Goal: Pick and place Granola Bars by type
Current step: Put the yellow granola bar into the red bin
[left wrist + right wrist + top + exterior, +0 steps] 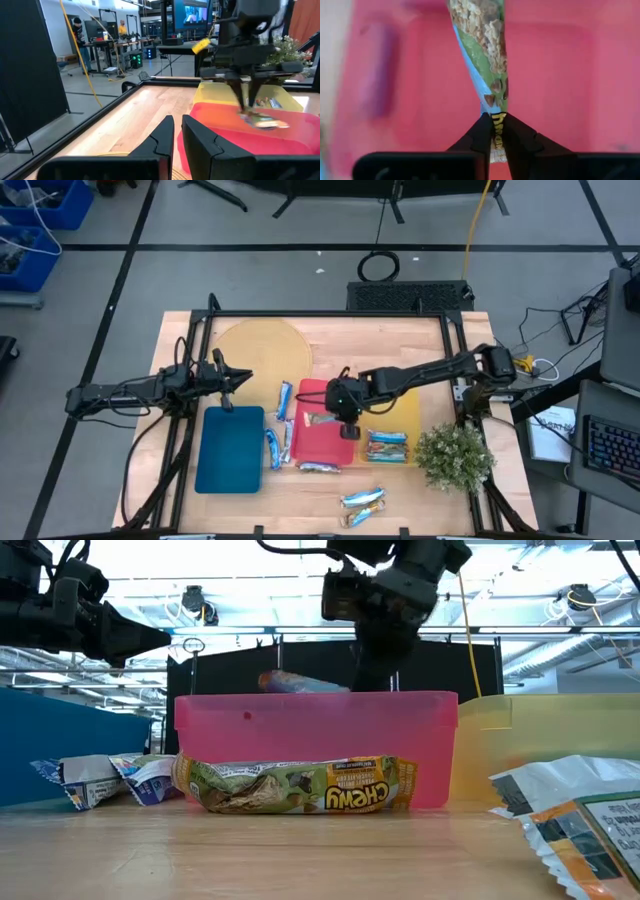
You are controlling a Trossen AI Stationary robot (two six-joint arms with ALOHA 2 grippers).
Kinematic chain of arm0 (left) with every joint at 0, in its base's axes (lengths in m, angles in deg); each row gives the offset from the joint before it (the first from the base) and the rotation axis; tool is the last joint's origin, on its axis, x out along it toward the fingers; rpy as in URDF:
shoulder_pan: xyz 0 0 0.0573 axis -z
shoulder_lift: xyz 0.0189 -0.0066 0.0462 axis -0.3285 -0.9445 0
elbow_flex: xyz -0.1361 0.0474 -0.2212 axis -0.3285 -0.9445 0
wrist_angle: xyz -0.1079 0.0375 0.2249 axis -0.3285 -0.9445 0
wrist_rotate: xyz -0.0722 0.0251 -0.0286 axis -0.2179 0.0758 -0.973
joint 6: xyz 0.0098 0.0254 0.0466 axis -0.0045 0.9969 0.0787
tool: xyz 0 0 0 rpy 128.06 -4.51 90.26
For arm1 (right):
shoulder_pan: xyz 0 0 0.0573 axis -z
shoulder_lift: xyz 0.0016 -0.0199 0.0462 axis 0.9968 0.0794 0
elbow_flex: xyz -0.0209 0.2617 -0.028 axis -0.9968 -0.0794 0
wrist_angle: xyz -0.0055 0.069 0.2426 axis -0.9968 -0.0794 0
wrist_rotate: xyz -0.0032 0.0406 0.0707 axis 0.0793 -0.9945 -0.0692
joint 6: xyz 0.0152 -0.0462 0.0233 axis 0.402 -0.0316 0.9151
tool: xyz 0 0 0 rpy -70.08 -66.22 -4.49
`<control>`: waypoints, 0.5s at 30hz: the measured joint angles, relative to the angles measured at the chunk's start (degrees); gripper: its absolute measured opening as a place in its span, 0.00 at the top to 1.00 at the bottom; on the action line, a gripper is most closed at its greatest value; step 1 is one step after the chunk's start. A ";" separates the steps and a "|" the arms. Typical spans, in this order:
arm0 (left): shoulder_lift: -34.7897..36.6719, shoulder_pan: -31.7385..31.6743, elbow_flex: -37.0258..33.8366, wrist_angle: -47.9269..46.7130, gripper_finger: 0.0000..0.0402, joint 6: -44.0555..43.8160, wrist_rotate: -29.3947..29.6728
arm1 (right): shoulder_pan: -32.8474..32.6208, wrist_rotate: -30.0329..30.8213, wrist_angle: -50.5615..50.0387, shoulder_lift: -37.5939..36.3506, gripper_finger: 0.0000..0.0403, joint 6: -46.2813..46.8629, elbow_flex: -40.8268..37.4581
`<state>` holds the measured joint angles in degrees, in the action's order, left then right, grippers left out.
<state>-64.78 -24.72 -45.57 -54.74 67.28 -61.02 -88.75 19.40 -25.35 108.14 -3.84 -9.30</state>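
Note:
My right gripper (347, 426) hangs over the red tray (305, 455), shut on a green and brown granola bar (322, 418). That bar shows just above the tray's rim in the low view (300, 682). Another green bar (300, 785) lies on the table against the red tray's near wall (300, 735). Light blue bars (278, 442) lie on the table between the blue tray (230, 450) and the red one. My left gripper (235, 377) waits at the table's left, above the blue tray's far edge, its fingers (165, 132) close together with nothing between them. My right gripper pinches one end of the granola bar (496, 107) between its two fingers. The fingers slant downward from the table's right and lie along the bar. The bar stretches away from them over the red tray's floor; whether its far end (477, 20) rests there, I cannot tell.
The yellow tray (405, 412) to the right of the red one holds bars (387, 445). A small green plant (455, 455) stands at the near right. Two bars (362, 500) lie near the front edge. A round yellow mat (262, 345) lies at the far left.

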 joint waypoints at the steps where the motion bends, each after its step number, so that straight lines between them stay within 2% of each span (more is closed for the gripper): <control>1: 0.02 0.00 0.00 0.00 0.88 0.00 0.00 | 0.25 -0.08 0.20 -0.21 0.88 0.28 0.00; 8: 0.02 0.00 0.00 -0.38 0.88 0.00 -0.02 | -2.24 -7.33 -0.04 -0.34 0.79 3.86 0.00; 12: 0.01 0.00 0.00 -0.39 0.88 -0.01 0.00 | -7.20 -10.73 2.50 -0.99 0.75 4.23 0.00; 15: 0.02 0.00 0.00 -0.37 0.88 0.00 -0.02 | -12.46 -11.13 7.52 -2.08 0.74 4.14 0.02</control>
<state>-64.77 -24.72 -45.57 -55.11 67.28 -61.05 -101.22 8.27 -17.83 106.06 0.29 -9.27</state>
